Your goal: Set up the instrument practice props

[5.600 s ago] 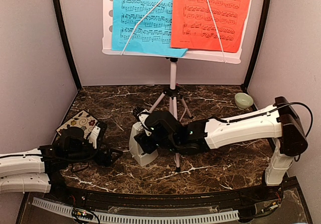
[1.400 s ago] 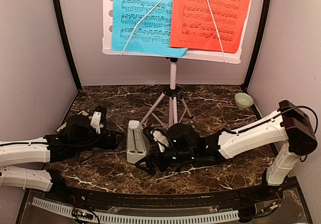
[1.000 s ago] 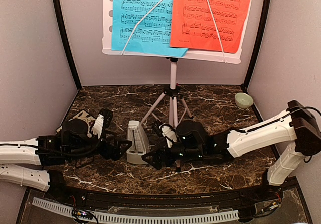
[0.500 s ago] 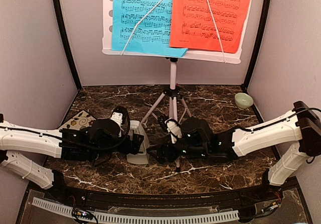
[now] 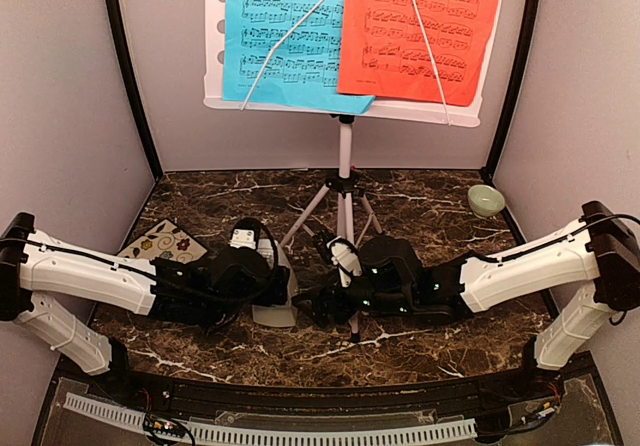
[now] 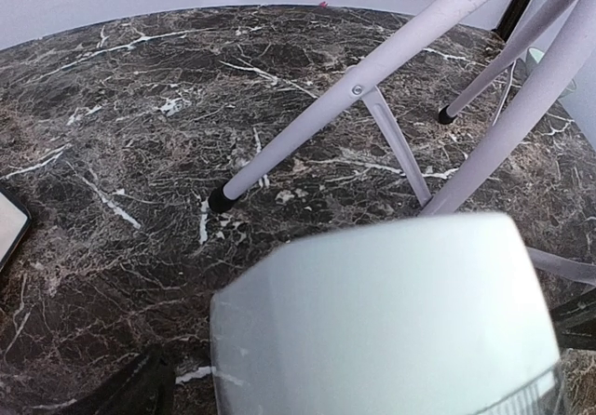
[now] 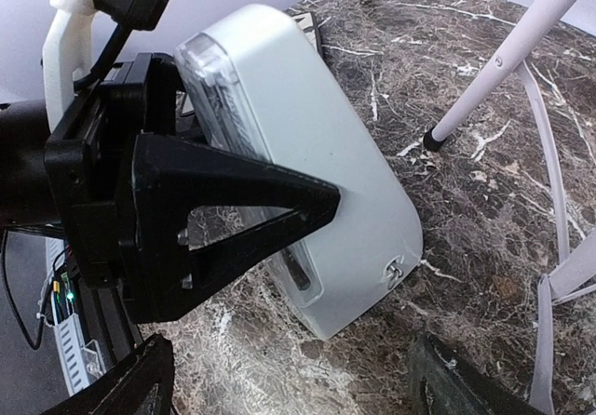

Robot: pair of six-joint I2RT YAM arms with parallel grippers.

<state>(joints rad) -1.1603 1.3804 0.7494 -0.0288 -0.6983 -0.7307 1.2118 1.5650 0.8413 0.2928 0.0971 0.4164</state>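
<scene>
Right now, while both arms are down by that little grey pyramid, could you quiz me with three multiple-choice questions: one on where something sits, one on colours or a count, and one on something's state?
1. Where on the table is the small green bowl?
A. far right corner
B. near left edge
C. dead centre

2. What hangs on the music stand?
A. a single white page
B. one blue sheet and one red-orange sheet
C. three white pages

3. The right gripper, beside the metronome, is:
A. shut on it
B. shut on a page
C. open, holding nothing

Answers:
1 A: it sits by the back right wall.
2 B: two coloured pages sit side by side.
3 C: its fingers stand wide apart with only table between them.
</scene>
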